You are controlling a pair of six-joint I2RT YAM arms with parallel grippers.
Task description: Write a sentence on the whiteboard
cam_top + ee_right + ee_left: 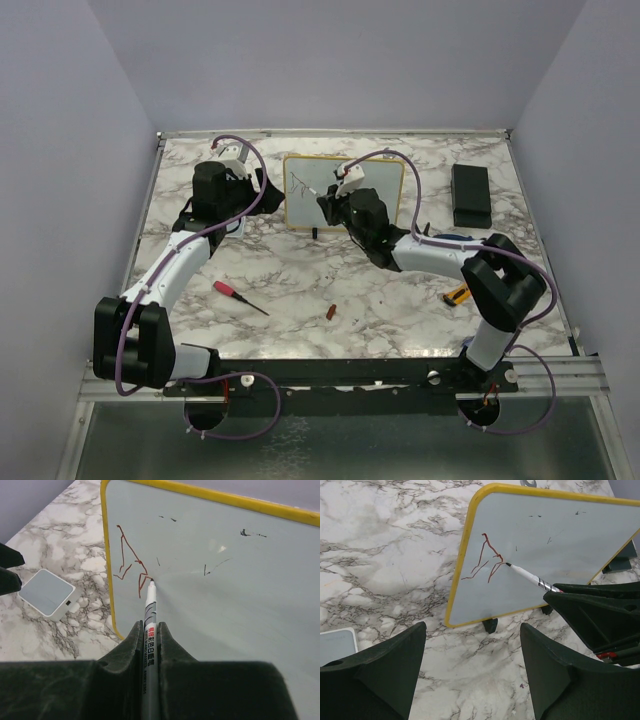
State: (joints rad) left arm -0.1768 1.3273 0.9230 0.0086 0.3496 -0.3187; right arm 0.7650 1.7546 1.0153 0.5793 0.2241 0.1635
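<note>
**Marker tip on the whiteboard, first strokes drawn**

The whiteboard (343,192), yellow-framed, stands on small black feet at the far middle of the marble table (300,270), leaning slightly back. The right gripper (149,645) has its fingers pressed narrowly together on a white marker (149,615). The marker's dark tip meets the board at the right end of a few red-brown strokes (129,560) near the board's left edge. These angular lines form no readable letters. The left gripper (472,630) hangs over the table in front of the board's left corner, fingers spread wide with nothing between them. A grey square pad (47,592) lies left of the board. A red-handled screwdriver (238,296) lies nearer the arm bases, and a black box (471,195) lies at far right.
</note>
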